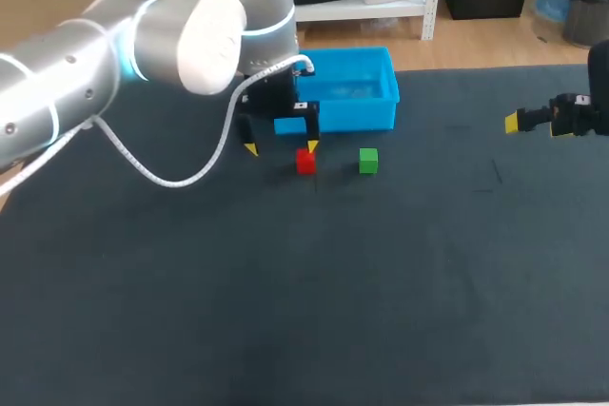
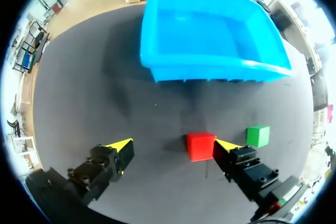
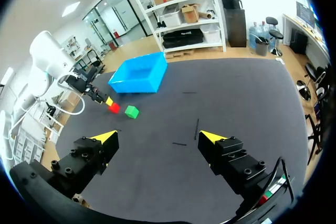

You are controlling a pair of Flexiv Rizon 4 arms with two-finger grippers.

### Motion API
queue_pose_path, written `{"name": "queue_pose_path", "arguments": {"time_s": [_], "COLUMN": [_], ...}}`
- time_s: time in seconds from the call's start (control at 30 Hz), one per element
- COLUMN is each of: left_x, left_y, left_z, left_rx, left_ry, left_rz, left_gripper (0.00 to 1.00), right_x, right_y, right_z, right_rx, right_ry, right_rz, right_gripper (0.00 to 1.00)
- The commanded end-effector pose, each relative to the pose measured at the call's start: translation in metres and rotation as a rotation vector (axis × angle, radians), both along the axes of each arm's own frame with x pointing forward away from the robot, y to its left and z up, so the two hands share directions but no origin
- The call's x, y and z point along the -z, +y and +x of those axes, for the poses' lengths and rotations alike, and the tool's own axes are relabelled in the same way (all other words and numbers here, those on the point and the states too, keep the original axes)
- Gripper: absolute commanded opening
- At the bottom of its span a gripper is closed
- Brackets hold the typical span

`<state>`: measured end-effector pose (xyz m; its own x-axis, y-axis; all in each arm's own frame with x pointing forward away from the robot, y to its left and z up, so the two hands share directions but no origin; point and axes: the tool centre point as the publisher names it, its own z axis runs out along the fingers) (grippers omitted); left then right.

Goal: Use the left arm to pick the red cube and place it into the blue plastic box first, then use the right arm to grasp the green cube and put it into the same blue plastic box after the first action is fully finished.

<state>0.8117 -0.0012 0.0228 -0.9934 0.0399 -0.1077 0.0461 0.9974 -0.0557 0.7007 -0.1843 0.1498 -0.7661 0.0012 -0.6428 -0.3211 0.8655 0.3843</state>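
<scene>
The blue plastic box [image 2: 210,69] has both cubes just in front of it. The left gripper [image 2: 176,148] hangs there with its fingers spread. The red cube [image 2: 200,146] lies off-centre, hard by the finger nearer the green cube [image 2: 258,135]. Descending like this, that finger may land on the red cube or knock it aside.

Count: one box; two grippers, the right gripper [image 3: 158,137] also spread, empty and well away from the box; two cubes.

The table [image 1: 400,311] is dark grey (a few short marks) throughout.
</scene>
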Motion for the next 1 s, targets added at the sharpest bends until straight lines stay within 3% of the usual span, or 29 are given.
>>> {"name": "queue_pose_path", "arguments": {"time_s": [0.03, 0.53, 1.0], "left_x": [0.002, 0.002, 0.015], "left_y": [-0.007, -0.015, -0.036], "left_z": [0.005, 0.010, 0.012], "left_rx": [0.002, 0.012, 0.027], "left_ry": [0.007, 0.005, 0.015], "left_rz": [0.006, 0.000, 0.007], "left_gripper": [1.00, 1.00, 1.00], "right_x": [0.000, 0.000, 0.000], "right_y": [0.000, 0.000, 0.000], "right_z": [0.000, 0.000, 0.000], "right_rx": [-0.001, -0.001, -0.001], "right_ry": [0.000, 0.000, 0.000], "right_rz": [-0.001, -0.001, -0.001], "right_gripper": [1.00, 1.00, 1.00]}}
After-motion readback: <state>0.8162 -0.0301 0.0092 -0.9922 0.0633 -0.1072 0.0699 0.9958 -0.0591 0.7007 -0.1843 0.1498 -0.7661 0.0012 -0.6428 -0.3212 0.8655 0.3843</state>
